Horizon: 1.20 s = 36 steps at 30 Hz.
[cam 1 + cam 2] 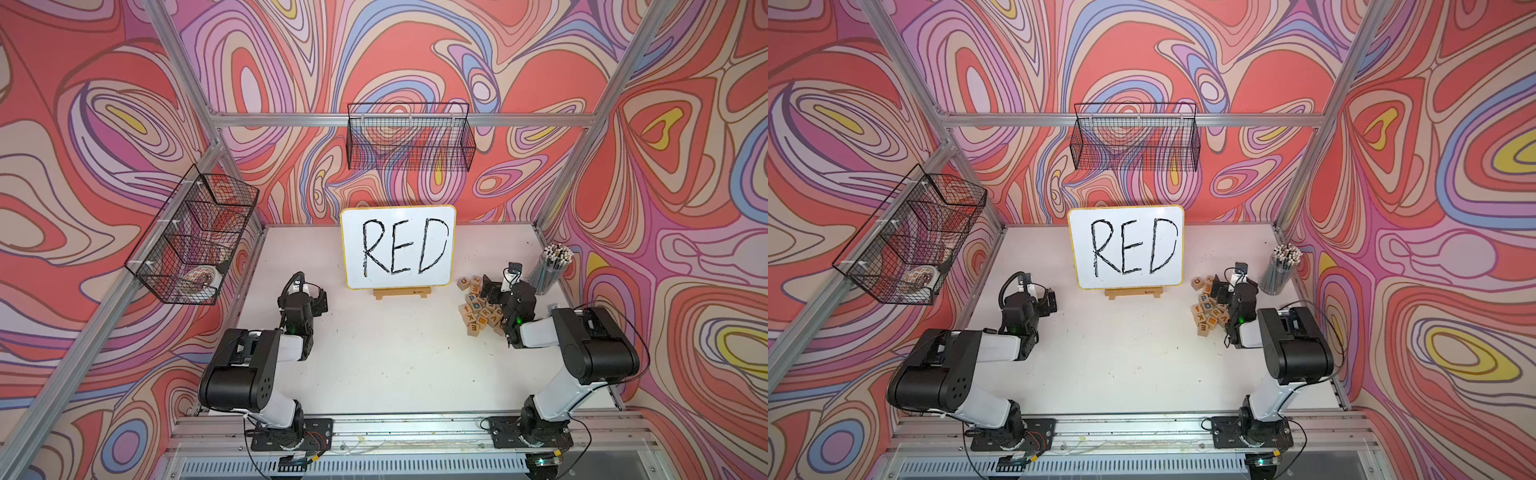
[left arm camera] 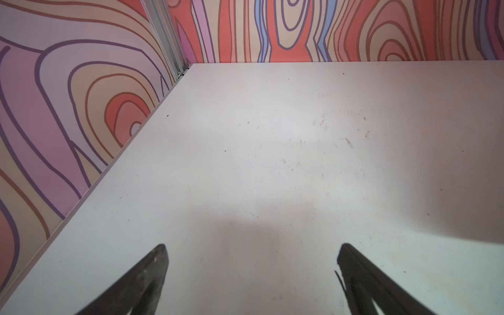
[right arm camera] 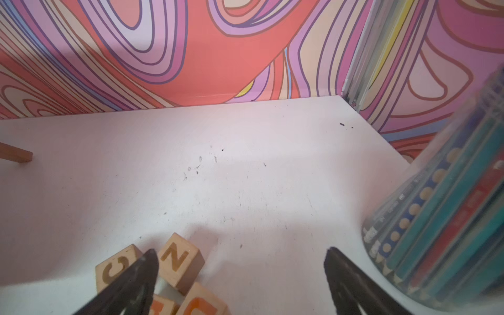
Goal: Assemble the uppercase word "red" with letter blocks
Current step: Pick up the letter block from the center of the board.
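Note:
The letter blocks (image 1: 482, 309) lie in a loose pile of small light-wood cubes on the right side of the white table (image 1: 395, 353), seen in both top views (image 1: 1209, 311). My right gripper (image 1: 494, 290) hangs open over the pile's far edge. In the right wrist view its jaws (image 3: 242, 252) stand wide apart with bare table between them. An N block (image 3: 181, 260) and a C block (image 3: 116, 268) sit by one finger. My left gripper (image 1: 318, 300) is open over bare table at the left (image 2: 252, 246), holding nothing. I cannot single out R, E or D in the pile.
A whiteboard (image 1: 397, 247) with "RED" handwritten stands on a wooden easel at the back middle. A clear cup of pencils (image 1: 550, 268) stands just right of the right gripper (image 3: 447, 218). Wire baskets hang on the back wall (image 1: 409, 137) and the left wall (image 1: 193, 237).

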Each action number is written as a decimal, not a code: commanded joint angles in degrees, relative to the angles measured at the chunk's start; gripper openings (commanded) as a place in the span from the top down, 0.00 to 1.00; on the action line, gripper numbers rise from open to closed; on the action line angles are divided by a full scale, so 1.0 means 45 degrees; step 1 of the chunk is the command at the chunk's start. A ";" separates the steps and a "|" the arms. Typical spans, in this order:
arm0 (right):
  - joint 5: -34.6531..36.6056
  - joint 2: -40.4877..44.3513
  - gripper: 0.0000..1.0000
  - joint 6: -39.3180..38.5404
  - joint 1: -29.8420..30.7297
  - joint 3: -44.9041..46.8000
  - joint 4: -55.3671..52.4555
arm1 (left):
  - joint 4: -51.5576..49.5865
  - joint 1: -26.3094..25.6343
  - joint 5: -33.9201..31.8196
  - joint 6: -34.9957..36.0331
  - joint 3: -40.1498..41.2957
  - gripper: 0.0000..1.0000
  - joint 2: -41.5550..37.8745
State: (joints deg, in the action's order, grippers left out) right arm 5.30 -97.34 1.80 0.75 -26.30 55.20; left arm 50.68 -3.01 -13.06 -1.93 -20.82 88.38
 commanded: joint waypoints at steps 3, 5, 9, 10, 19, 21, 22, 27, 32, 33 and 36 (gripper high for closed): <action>0.0053 -0.0131 0.04 0.0094 -0.0041 -0.0163 -0.0208 | 0.0457 0.0048 0.0036 -0.0022 -0.0041 0.00 0.0043; 0.0050 -0.0146 0.04 0.0088 -0.0043 -0.0152 -0.0193 | 0.0458 0.0053 0.0018 -0.0034 -0.0032 0.00 0.0044; 0.0026 -0.0134 0.04 0.0088 -0.0046 -0.0182 -0.0204 | 0.0458 0.0043 0.0009 -0.0025 -0.0041 0.00 0.0046; 0.0042 -0.0141 0.03 0.0092 -0.0036 -0.0171 -0.0213 | 0.0458 0.0053 0.0015 -0.0034 -0.0041 0.00 0.0038; 0.0025 -0.0146 0.04 0.0088 -0.0031 -0.0189 -0.0216 | 0.0438 0.0046 0.0048 -0.0021 -0.0059 0.00 0.0043; 0.0018 -0.0146 0.04 0.0103 -0.0040 -0.0177 -0.0215 | 0.0438 0.0044 0.0033 -0.0030 -0.0044 0.00 0.0036; 0.0027 -0.0146 0.03 0.0088 -0.0031 -0.0185 -0.0216 | 0.0438 0.0046 0.0046 -0.0021 -0.0046 0.00 0.0043; 0.0025 -0.0147 0.02 0.0106 -0.0033 -0.0173 -0.0206 | 0.0378 0.0049 0.0038 -0.0009 -0.0080 0.00 0.0063; 0.0052 -0.0117 0.13 0.0080 -0.0034 -0.0131 -0.0177 | 0.0508 0.0043 -0.0203 -0.0030 -0.0022 0.09 -0.0046; 0.0062 -0.0110 0.14 0.0080 -0.0032 -0.0131 -0.0158 | 0.0214 0.0043 -0.0428 -0.0116 -0.0022 0.12 -0.0392; 0.0019 0.0689 0.18 -0.0114 -0.0016 -0.0694 -0.1829 | 0.0390 -0.0414 -0.1560 0.0124 0.0492 0.15 -0.1541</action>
State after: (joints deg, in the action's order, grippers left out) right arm 5.30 -96.90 1.93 0.75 -26.76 53.39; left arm 50.06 -3.51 -14.81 -2.07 -20.01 85.82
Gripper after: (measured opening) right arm 0.820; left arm 0.850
